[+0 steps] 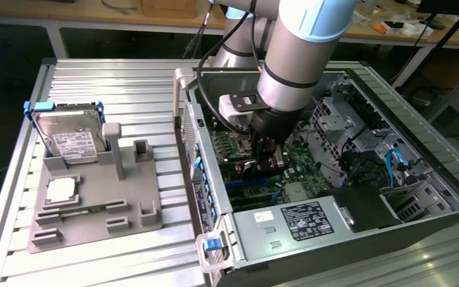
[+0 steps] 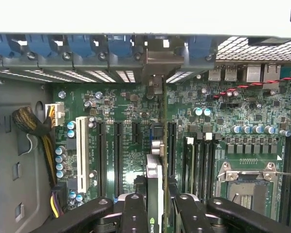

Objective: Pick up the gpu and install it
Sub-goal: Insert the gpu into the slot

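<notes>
The gpu [image 2: 154, 187] appears edge-on in the wrist view, a thin dark card standing upright over the green motherboard [image 2: 121, 111]. Its silvery end bracket [image 2: 156, 60] reaches the rear slot wall of the case. My gripper [image 2: 157, 213] is shut on the gpu, one black finger on each side of the card. In the exterior view my gripper [image 1: 263, 156] is down inside the open computer case [image 1: 433, 161], just above the motherboard, with the gpu [image 1: 253, 171] dark beneath it. The card's lower edge sits in line with a black expansion slot; I cannot tell whether it is seated.
A white slot [image 2: 81, 150] and black slots lie beside the card, with the CPU socket [image 2: 247, 187] farther off. On the exterior view's left a grey fixture [image 1: 94, 221] holds a hard drive [image 1: 70, 140], a processor [image 1: 60, 189] and a memory stick [image 1: 82, 209]. The power supply [image 1: 293, 224] fills the case's near end.
</notes>
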### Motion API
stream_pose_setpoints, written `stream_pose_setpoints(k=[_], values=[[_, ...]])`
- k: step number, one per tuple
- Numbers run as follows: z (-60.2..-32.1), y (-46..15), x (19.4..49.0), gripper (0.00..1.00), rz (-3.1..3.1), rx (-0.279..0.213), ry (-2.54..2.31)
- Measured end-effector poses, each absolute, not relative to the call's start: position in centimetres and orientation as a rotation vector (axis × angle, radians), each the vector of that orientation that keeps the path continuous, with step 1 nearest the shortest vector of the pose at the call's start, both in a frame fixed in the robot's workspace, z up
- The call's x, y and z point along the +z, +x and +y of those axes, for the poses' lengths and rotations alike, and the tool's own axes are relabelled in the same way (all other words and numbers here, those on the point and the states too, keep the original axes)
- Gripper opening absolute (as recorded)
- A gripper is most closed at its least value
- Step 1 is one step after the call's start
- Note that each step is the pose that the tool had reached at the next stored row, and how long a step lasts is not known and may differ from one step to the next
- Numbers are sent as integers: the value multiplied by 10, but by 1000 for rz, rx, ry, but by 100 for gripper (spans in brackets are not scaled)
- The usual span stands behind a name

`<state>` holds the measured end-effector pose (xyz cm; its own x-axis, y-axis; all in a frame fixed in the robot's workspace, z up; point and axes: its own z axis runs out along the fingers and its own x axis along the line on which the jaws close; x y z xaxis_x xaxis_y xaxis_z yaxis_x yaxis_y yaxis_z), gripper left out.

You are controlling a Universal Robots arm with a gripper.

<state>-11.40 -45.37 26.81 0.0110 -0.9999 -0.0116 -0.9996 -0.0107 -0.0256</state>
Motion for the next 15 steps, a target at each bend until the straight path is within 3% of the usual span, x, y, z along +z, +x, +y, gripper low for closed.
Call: stream_pose_setpoints(k=[15], values=[[-457, -109, 268, 27, 2195, -11, -2213]])
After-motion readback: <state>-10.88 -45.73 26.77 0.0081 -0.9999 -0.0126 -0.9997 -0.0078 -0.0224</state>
